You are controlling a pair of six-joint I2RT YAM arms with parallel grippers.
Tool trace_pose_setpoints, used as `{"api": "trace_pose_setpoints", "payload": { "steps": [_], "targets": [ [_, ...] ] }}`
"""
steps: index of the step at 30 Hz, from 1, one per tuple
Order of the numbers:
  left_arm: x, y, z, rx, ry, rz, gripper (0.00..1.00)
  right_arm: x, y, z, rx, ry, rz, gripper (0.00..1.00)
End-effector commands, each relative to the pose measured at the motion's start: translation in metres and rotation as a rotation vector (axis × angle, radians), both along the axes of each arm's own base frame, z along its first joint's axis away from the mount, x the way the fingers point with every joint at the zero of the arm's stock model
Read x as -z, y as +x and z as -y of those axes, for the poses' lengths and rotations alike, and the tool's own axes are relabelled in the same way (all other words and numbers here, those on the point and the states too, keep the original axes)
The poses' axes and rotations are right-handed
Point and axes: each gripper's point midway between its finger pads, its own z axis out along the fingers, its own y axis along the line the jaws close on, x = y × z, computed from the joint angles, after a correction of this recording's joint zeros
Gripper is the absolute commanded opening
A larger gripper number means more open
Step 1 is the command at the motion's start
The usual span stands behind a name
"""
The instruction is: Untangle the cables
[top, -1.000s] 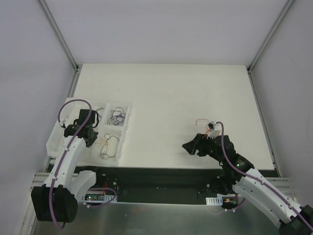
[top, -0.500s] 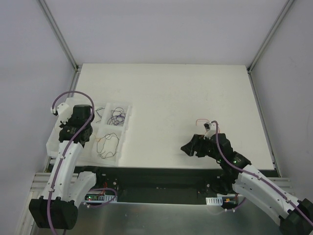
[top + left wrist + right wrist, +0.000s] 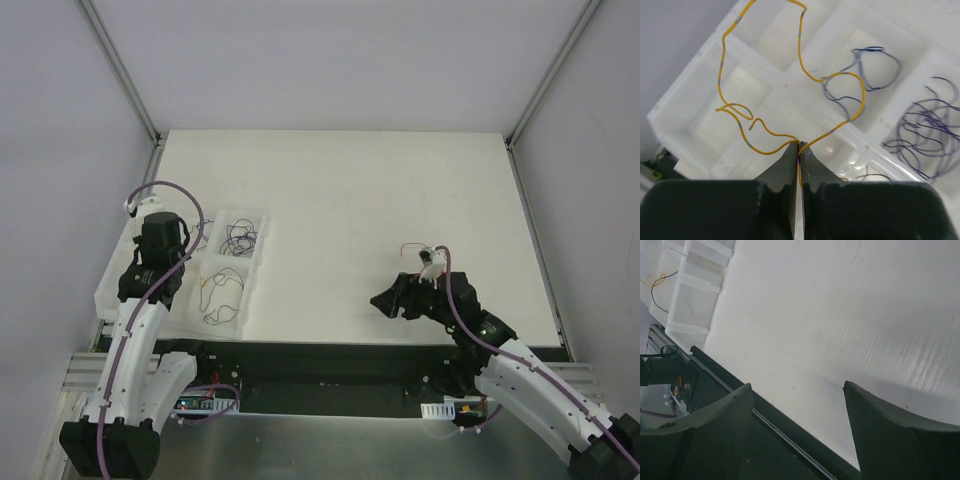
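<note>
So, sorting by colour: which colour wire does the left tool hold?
Yellow wire, grey-banded; left wrist view.

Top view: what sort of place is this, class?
Probably a robotics lab workcell: left arm and right arm bolted at a white table, plain enclosing walls, a compartment tray of cables.
</note>
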Motion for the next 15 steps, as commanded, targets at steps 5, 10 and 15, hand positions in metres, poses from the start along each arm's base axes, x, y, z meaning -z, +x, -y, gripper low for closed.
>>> {"api": "trace_pose_setpoints", "payload": {
  "steps": [5,10,15],
  "targets": [
    [-0.099,0.027,0.109,0.51,-0.371,0.304,0.0,-0.022,0.007,-0.007,-0.037,0.028,0.047,0.75],
    [-0.128,0.021,0.12,0.533,-0.436,0.305,0.0,-0.024,0.009,-0.008,-0.032,0.044,0.056,0.76],
    [-0.102,0.014,0.107,0.451,-0.416,0.253,0.0,-0.068,0.016,-0.048,-0.181,0.192,0.183,0.85]
  ]
}}
